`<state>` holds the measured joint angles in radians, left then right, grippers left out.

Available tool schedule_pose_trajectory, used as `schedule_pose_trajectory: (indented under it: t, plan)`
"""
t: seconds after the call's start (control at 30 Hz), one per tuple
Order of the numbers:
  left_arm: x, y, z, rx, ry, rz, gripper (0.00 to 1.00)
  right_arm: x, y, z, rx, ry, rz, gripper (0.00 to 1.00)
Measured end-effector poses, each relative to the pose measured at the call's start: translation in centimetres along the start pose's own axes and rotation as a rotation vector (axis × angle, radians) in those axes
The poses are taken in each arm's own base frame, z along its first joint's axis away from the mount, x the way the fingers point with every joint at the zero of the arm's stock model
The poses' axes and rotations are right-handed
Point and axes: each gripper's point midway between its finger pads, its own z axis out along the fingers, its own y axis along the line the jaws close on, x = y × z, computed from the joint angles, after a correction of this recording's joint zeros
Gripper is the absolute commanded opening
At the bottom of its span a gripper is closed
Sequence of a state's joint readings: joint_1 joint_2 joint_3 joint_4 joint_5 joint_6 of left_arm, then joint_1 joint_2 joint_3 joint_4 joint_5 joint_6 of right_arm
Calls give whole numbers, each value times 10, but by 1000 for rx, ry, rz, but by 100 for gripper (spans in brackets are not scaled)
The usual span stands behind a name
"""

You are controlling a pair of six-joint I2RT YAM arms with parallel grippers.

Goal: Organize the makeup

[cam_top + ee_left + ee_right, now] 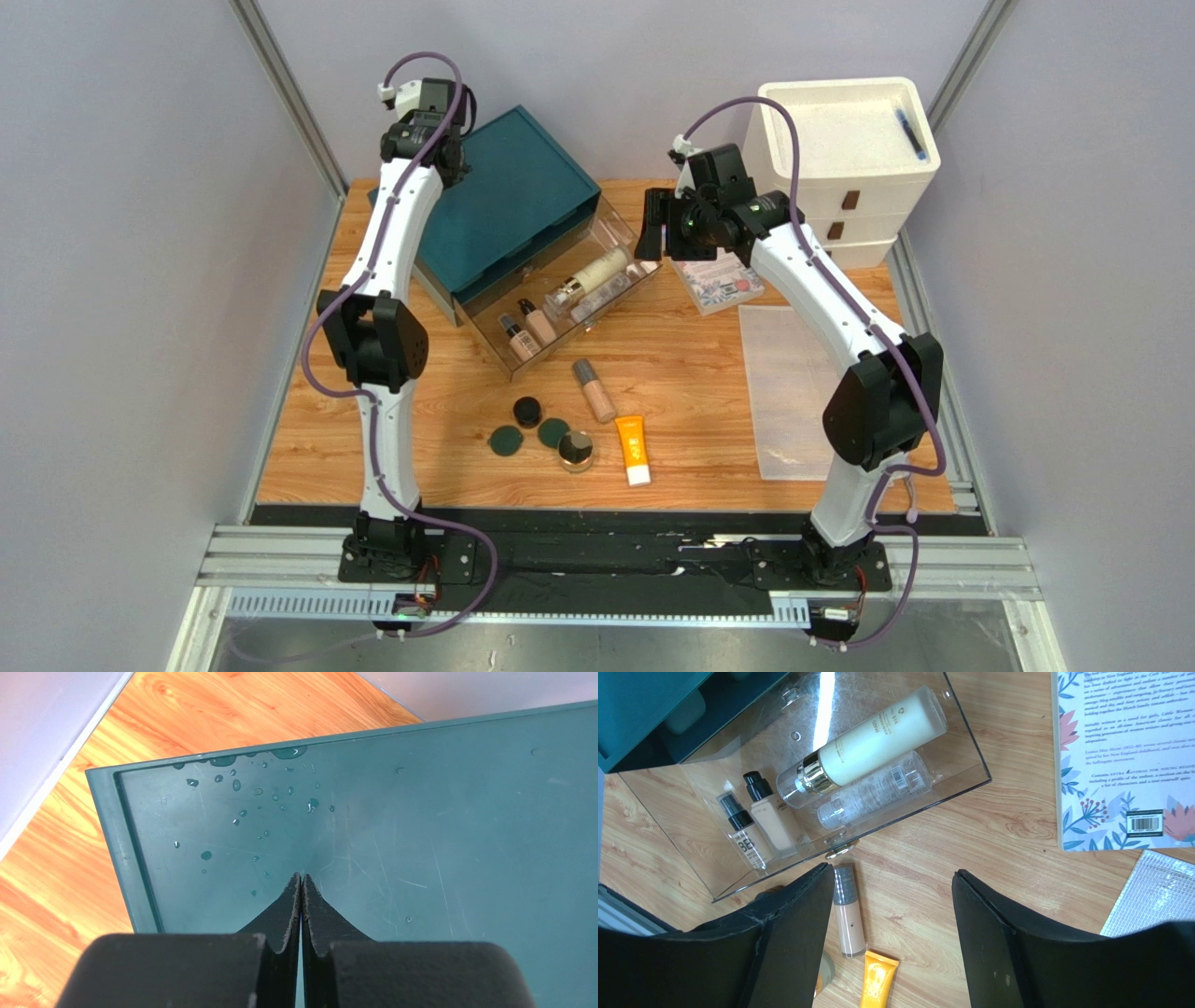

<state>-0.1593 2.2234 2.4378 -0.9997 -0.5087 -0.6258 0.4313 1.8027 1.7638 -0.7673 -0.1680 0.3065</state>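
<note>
Beige bottle (848,913) lies flat ahead of the right gripper (892,875), its jaws wide apart.

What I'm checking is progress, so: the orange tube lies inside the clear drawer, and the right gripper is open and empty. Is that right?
Not quite. The orange tube lies on the wooden table, outside the clear drawer, as the top external view shows. The right gripper is indeed open and empty.
</note>
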Motion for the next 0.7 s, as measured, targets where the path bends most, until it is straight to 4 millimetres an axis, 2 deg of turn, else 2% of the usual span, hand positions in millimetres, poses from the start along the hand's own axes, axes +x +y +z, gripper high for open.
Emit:
schedule_pose_trajectory:
  t: [0.13, 0.5, 0.53, 0.7]
  plan:
    - [4, 5, 9, -14, 24, -46, 0, 2, 0, 0, -5, 6, 1, 66]
    - [19, 22, 54, 20, 174, -221, 0, 5, 1, 0, -11, 21, 3, 66]
    - [19, 30, 62, 15, 187, -240, 0, 6, 1, 0, -10, 25, 4, 66]
    - [14, 30, 66, 79, 233, -302, 0, 13, 0, 0, -11, 50, 8, 66]
